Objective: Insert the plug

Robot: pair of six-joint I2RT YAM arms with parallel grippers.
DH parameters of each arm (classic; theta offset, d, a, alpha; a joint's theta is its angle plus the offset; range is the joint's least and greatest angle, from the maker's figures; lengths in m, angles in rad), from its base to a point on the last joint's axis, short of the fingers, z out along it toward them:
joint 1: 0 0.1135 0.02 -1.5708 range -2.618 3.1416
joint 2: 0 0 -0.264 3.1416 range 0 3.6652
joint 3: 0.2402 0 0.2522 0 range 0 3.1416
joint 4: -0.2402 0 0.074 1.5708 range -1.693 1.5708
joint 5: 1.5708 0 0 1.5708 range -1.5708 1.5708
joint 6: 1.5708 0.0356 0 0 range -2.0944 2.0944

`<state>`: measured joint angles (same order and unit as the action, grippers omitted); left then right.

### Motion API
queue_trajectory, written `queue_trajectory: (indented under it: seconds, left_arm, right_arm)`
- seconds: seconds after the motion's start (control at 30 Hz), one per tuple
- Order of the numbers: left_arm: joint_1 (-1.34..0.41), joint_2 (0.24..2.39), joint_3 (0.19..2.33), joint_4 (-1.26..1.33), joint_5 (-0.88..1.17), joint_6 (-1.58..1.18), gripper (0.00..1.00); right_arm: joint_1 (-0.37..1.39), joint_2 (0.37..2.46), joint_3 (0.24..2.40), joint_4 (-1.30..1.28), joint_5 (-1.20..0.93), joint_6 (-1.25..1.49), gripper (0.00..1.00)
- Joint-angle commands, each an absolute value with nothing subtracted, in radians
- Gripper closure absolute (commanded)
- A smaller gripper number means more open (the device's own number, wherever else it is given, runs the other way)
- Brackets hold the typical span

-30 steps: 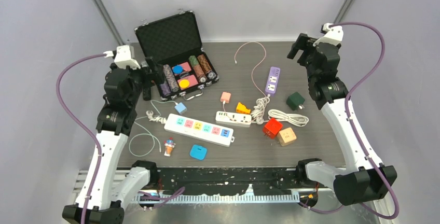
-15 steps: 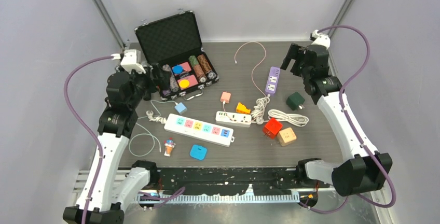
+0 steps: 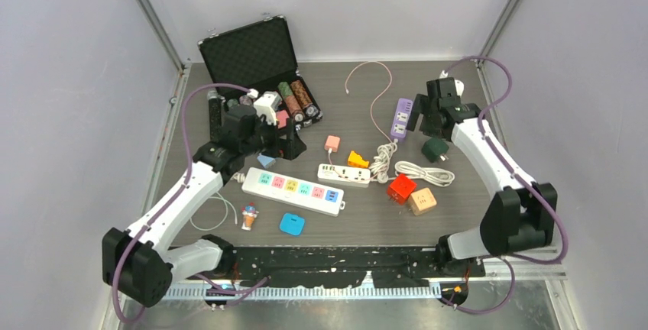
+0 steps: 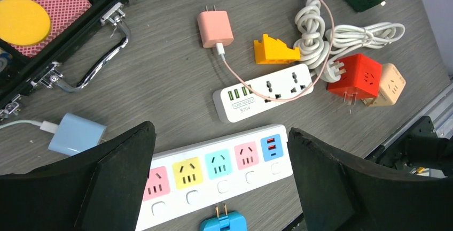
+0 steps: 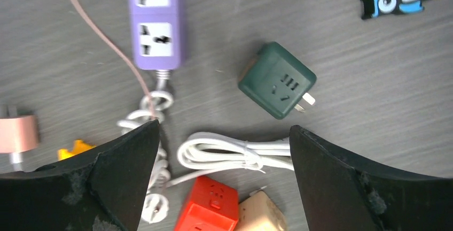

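Two arms reach over the cluttered counter (image 3: pixel 367 211), seen overhead. Left wrist: the left hand (image 4: pixel 219 129), spread and empty, hovers over the pastel power strip (image 4: pixel 213 164). Right wrist: the right hand (image 5: pixel 224 126), likewise spread, overlooks the green cube plug (image 5: pixel 276 79) lying loose near the purple strip (image 5: pixel 155 20); it looks light and rigid, probably best pinched across flat sides.

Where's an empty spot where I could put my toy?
Bare table along the near edge, between the blue plug and the beige cube. Some room at the back, between the black case and the pink cable. The middle is crowded around the small white power strip and red cube.
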<state>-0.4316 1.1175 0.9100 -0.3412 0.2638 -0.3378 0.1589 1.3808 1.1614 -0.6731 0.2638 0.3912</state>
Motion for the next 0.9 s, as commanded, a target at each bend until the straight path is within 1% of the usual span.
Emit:
queue_trajectory:
  seconds: [0.0,0.13,0.37,0.5,0.6,0.87]
  left_arm:
    - [-0.439,1.128,0.949,-0.289,0.269,-0.356,0.07]
    - [-0.440,1.138,0.954,-0.284,0.238,-0.344,0.07]
    - [-0.440,1.162,0.988,-0.282,0.188,-0.307,0.07]
    - [-0.439,1.167,0.994,-0.280,0.193,-0.302,0.07]
    - [-0.440,1.171,0.998,-0.282,0.194,-0.299,0.07]
    - [-0.440,1.175,0.998,-0.288,0.184,-0.294,0.07]
  right_arm:
    - [0.100,1.446,1.164,-0.734,0.336,0.390,0.05]
    - [-0.008,1.531,1.183,-0.735,0.303,0.385,0.05]
    - [-0.030,1.694,1.273,-0.757,0.267,0.311,0.05]
    - [-0.059,1.712,1.282,-0.750,0.147,0.210,0.05]
    - [-0.067,1.731,1.288,-0.767,0.099,0.123,0.05]
    - [-0.067,1.724,1.250,-0.737,-0.062,0.077,0.05]
